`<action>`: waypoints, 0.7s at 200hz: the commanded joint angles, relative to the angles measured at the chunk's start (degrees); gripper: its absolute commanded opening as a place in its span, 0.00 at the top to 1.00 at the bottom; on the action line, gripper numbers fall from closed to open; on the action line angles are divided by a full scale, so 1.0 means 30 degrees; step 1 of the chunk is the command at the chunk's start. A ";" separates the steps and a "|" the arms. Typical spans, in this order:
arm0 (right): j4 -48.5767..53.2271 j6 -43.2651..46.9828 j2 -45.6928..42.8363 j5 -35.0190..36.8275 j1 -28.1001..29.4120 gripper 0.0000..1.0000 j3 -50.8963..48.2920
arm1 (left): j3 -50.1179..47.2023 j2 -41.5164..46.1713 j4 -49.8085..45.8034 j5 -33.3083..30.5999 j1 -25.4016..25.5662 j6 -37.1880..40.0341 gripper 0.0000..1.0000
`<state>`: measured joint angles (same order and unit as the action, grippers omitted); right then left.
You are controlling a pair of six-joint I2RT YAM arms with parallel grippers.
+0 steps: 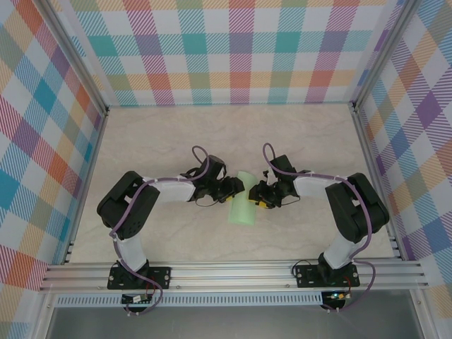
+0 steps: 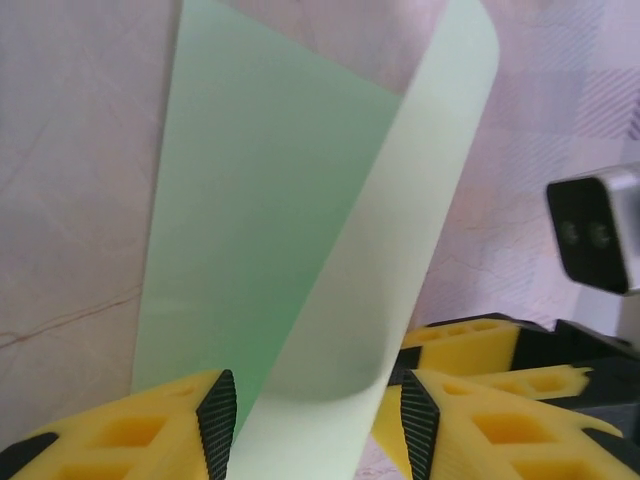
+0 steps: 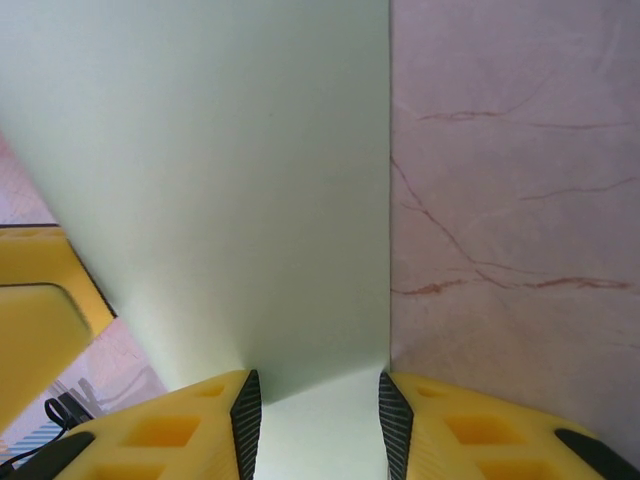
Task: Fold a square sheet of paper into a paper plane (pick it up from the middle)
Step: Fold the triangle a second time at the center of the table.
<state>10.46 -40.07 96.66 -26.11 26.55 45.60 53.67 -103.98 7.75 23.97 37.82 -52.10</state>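
Note:
The square sheet of paper is pale mint green and lies bent between my two grippers at the middle of the table. In the left wrist view the sheet has a curled flap running down between my left gripper's fingers, with a gap beside the right pad; this gripper is open. In the right wrist view the sheet bends up and spans the whole gap between the pads, touching both, and my right gripper is part open. From above, that gripper sits at the sheet's right side.
The marble-look table is walled by checked panels at the back and sides. An aluminium rail runs along the near edge. The right gripper's yellow fingers and wrist camera sit close to my left gripper.

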 commanded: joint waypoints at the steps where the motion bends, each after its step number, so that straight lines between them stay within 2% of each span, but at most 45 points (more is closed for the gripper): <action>1: -0.0386 -0.0118 0.0256 0.0177 0.0029 0.60 -0.0538 | -0.0093 -0.0251 0.1662 0.1426 -0.0447 -0.0006 0.49; 76: -0.0544 -0.0104 -0.0488 -0.0028 0.0032 0.57 -0.0729 | -0.0271 -0.0237 0.2036 0.2051 -0.0736 0.0115 0.49; 111: -0.0581 -0.0067 -0.0957 -0.0103 0.0029 0.56 -0.0758 | -0.0329 -0.0540 0.3393 0.3117 -0.0932 -0.0059 0.46; 140: -0.0011 0.0116 -0.1578 0.0319 0.0027 0.55 -0.0773 | -0.0595 -0.0426 0.3820 0.3153 -0.1006 -0.0383 0.46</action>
<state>9.10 -40.23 94.35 -25.96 26.46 43.94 53.36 -105.27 15.97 31.57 35.79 -52.31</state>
